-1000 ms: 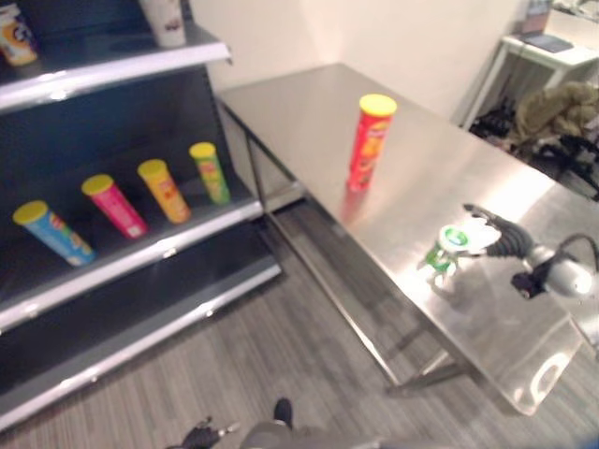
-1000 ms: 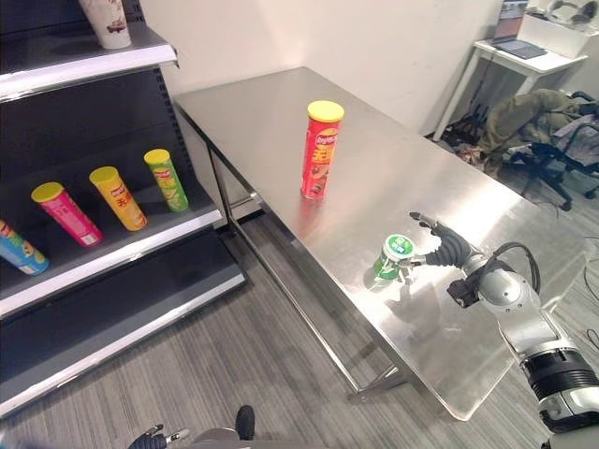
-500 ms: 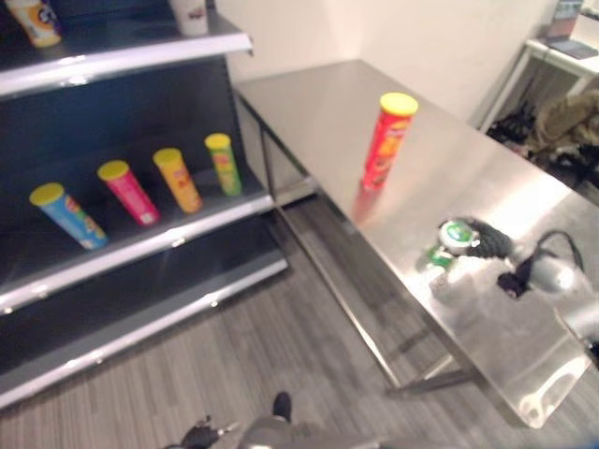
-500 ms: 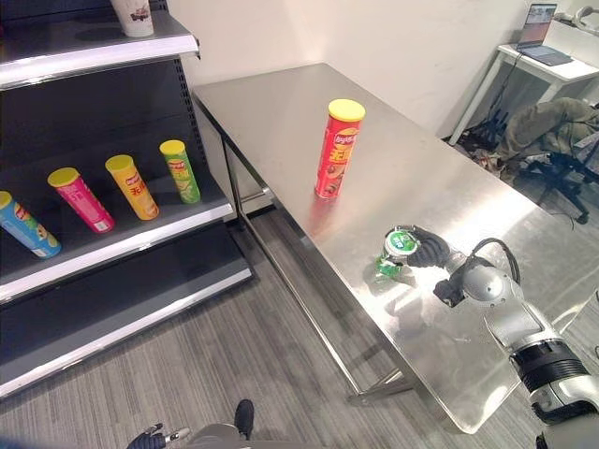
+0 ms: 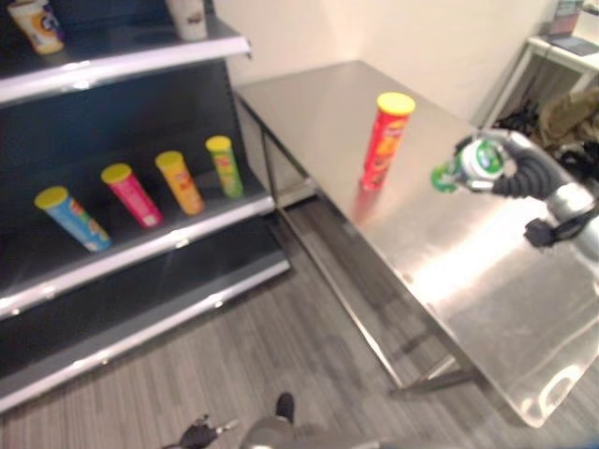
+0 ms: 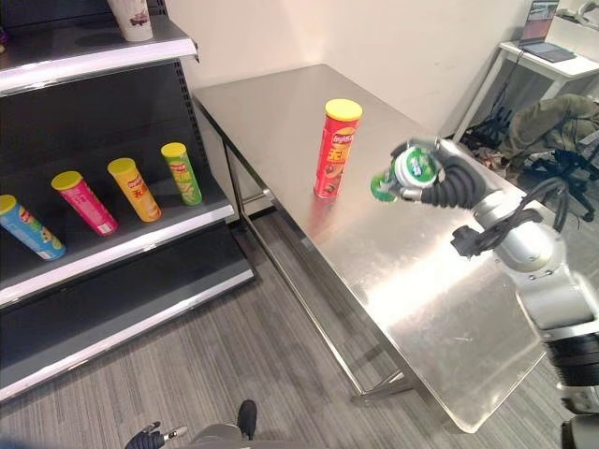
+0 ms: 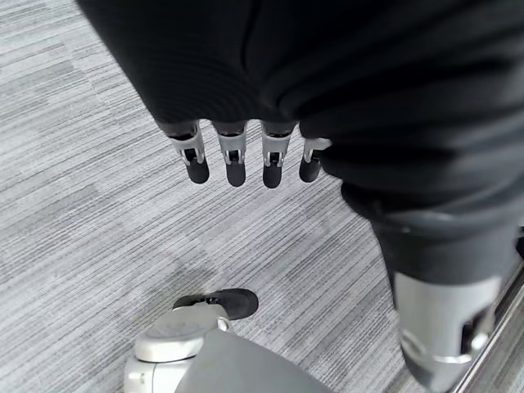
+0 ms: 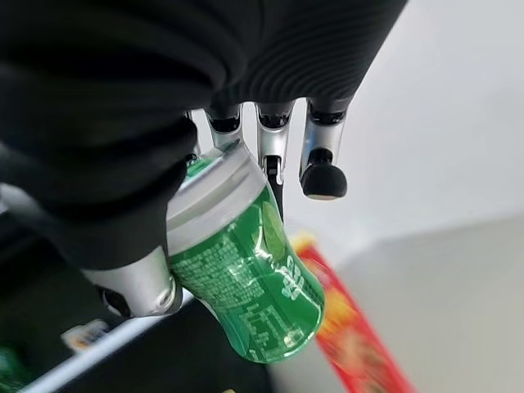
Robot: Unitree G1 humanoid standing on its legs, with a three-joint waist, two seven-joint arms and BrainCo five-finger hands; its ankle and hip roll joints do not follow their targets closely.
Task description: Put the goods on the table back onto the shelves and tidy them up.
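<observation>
Grey wood-grain flooring [image 6: 234, 346] was seen beneath a steel desk [image 6: 440, 281] that ran from about 12 o'clock down to 4 o'clock in the head views, with dark shelves [image 6: 122, 253] standing at 9 o'clock. On the middle shelf four chip tubes were stood upright in a row: a blue tube [image 6: 31, 227], a pink tube [image 6: 84, 201], an orange tube [image 6: 134, 188] and a green tube [image 6: 182, 172]. A cup [image 6: 129, 17] was placed on the top shelf. A red chip tube [image 6: 337, 148] with a yellow lid was stood upright on the desk near 12 o'clock. At 2 o'clock the right robot hand [image 6: 440, 180] was held above the desk, its fingers and thumb curled round a green can [image 6: 404, 174], which was tilted and lifted clear of the steel surface, just beside the red tube but apart from it. In the right wrist view the can [image 8: 250, 282] was seen clasped against the palm. The left robot hand [image 7: 237, 155] was hung low over the floor at 6 o'clock, its fingers relaxed and holding nothing.
</observation>
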